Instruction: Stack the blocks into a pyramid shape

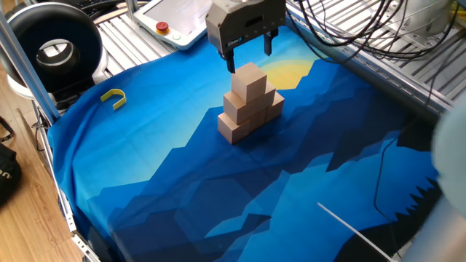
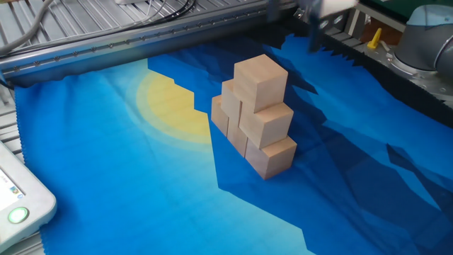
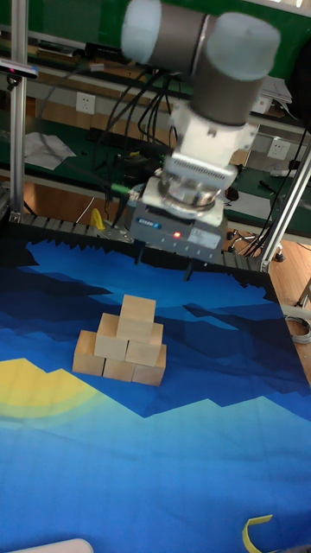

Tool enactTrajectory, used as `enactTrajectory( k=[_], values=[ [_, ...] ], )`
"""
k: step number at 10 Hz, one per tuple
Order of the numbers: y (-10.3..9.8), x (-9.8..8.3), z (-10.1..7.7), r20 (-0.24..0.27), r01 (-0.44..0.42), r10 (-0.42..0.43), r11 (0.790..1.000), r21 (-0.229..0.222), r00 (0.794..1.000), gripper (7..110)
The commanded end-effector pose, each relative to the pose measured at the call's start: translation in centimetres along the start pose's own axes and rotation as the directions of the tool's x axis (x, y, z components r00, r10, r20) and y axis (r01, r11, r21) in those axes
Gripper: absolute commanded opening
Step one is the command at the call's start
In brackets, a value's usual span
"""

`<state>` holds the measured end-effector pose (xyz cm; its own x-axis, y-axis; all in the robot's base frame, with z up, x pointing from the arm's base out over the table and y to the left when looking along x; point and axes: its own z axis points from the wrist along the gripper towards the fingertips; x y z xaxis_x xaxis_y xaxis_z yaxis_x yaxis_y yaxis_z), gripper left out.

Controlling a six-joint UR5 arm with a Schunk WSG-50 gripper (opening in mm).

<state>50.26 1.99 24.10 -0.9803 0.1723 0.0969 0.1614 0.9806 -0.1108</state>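
Observation:
The blocks stand as a pyramid (image 1: 250, 102) on the blue cloth, with a bottom row, a middle row and one top block (image 1: 249, 78). The same pyramid (image 2: 258, 113) shows in the other fixed view and in the tall fixed view as a stack (image 3: 121, 350). My gripper (image 1: 250, 54) hangs open just above the top block, touching nothing and holding nothing. In the tall fixed view the gripper (image 3: 164, 263) is above and slightly right of the stack. It is only a blur at the top edge of the other fixed view.
A small yellow hook (image 1: 113, 97) lies on the cloth near its left edge. A black round device (image 1: 54, 47) and a white pendant (image 1: 182, 22) sit beyond the cloth. Cables and metal rails (image 1: 378, 44) run along the back right. A thin white strip (image 1: 349, 225) lies front right.

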Motion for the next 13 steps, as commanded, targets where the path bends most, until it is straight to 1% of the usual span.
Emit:
enactTrajectory(
  k=[1,2,4,5,6,7,8,9,10,11,13],
  values=[
    [1.9,2.5,-2.1,0.07,-0.015,0.014,1.0,0.013,0.997,7],
    [2.3,3.4,-1.9,0.073,-0.001,0.0,1.0,0.009,0.997,7],
    [2.7,4.0,-1.8,0.09,0.015,-0.015,1.0,0.009,0.996,7],
    [3.0,4.1,-1.7,0.081,0.023,-0.024,1.0,0.015,0.996,7],
    [3.0,4.2,-1.3,0.066,0.028,-0.031,0.999,0.035,0.997,7],
    [3.4,4.2,-0.9,0.059,0.033,-0.034,0.999,0.024,0.998,7],
    [4.3,3.9,-0.5,0.063,0.031,-0.03,0.999,-0.019,0.998,7],
    [5.3,3.6,-0.2,0.061,0.029,-0.025,0.997,-0.071,0.998,7],
    [5.4,1.5,0.5,0.083,0.034,-0.027,0.996,-0.086,0.996,7],
    [5.1,-0.5,1.0,0.099,0.029,-0.023,0.997,-0.069,0.995,7],
    [5.5,-1.3,1.1,0.113,0.023,-0.014,0.997,-0.076,0.994,7]
  ],
)
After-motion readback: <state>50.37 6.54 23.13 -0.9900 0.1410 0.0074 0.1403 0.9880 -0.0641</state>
